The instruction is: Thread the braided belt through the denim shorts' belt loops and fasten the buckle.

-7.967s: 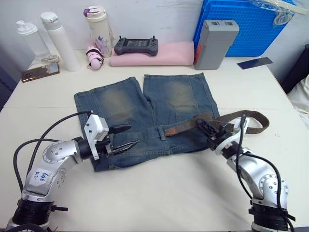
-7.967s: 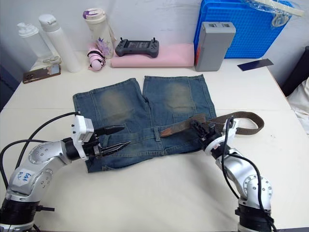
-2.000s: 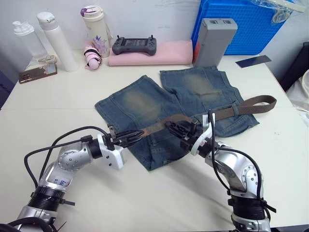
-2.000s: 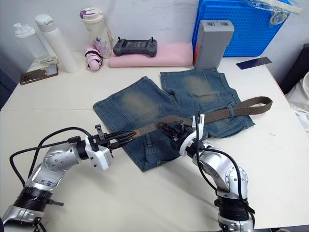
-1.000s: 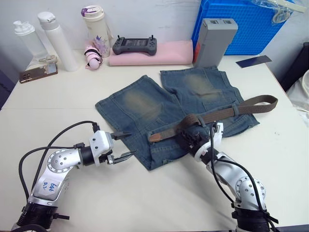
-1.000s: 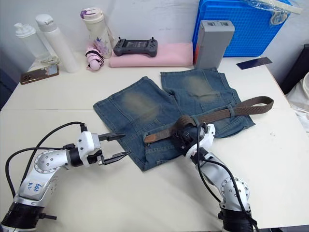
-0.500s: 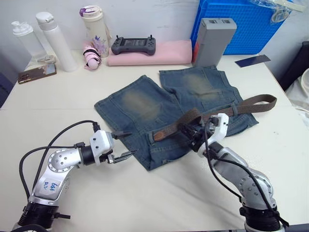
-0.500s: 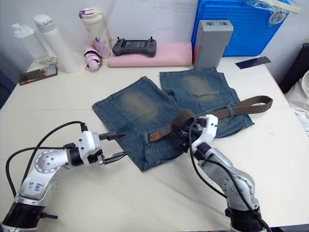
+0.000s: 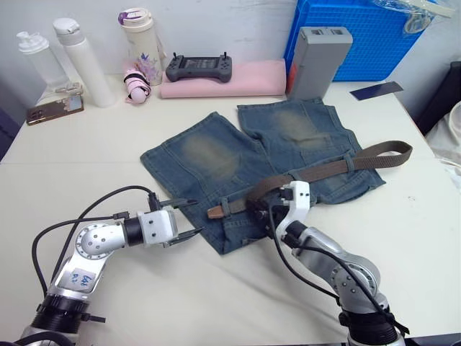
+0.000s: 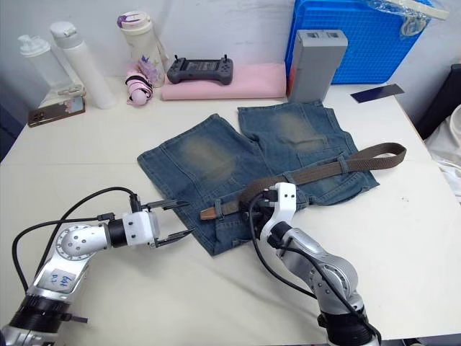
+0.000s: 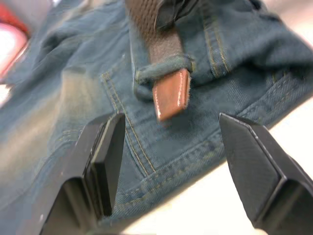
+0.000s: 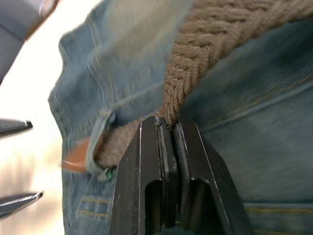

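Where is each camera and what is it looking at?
Left and right eye views: on the head, looking down at the denim shorts and both arms.
Left wrist view: on the left arm, facing the braided belt tip poking through a belt loop; left gripper open.
Right wrist view: on the right arm; right gripper pinching the belt.
Both wrist views share the belt's tan tip.
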